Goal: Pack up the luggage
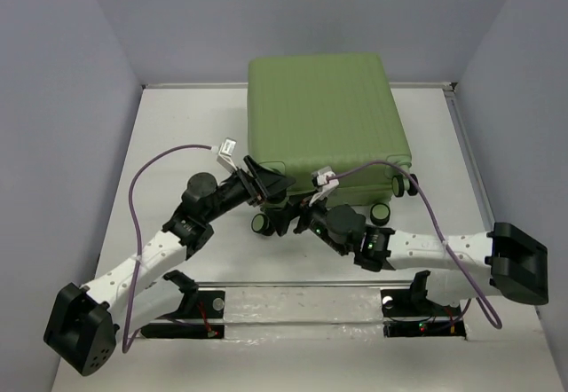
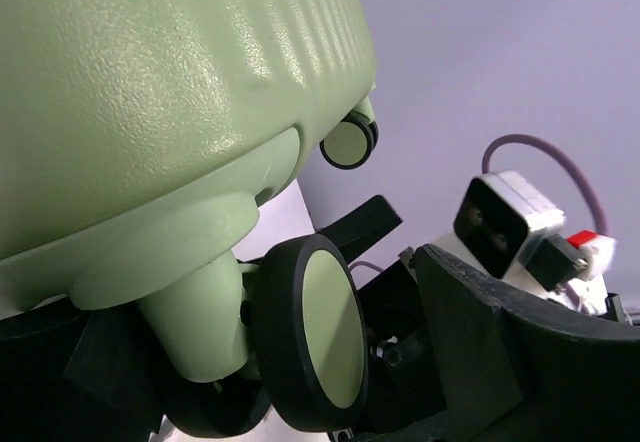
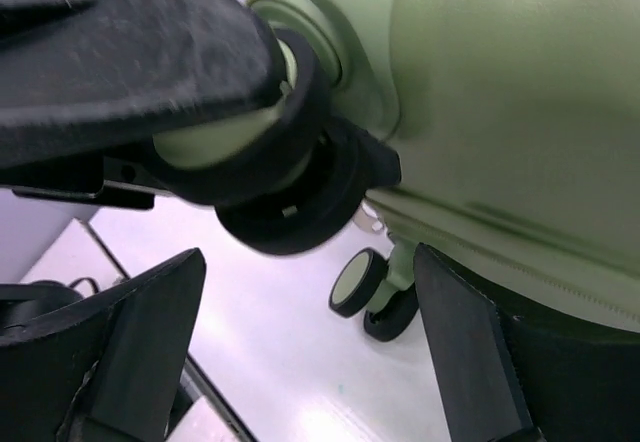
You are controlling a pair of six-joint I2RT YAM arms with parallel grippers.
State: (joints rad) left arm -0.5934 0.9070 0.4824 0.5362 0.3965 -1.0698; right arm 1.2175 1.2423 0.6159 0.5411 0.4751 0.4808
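- Luggage (image 1: 324, 117) lies flat and shut on the table (image 1: 177, 126), ribbed shell up, its wheeled end turned toward the arms; both grippers meet at the left corner of that end
- nearest in the top view, the two arm bases sit at the table's near edge; a purple cable (image 1: 133, 206) loops off the left arm
- left gripper (image 1: 269, 179) reaches in from the left, its fingers spread in a wide V at the corner of the shell; its own camera shows what the top view hides: a black-and-green caster wheel (image 2: 320, 332) sits between the spread fingers (image 2: 480, 362), with its green stem running up into the shell; whether a pad touches the wheel I cannot tell
- right gripper (image 1: 291, 217) comes in from the right, just beside the left one; its camera shows its fingers (image 3: 130, 352) wide apart with bare table and a second caster wheel showing between them, gripping nothing; the first caster wheel hangs above, partly behind a blurred black finger
- only the right wrist view shows the zipper seam (image 3: 500, 247) along the shell; the left wrist and top views show the right arm's white camera housing (image 2: 505, 217)
- farther off, the top view alone shows the whole lid; it reaches the table's far edge, close to the back wall (image 1: 293, 19)
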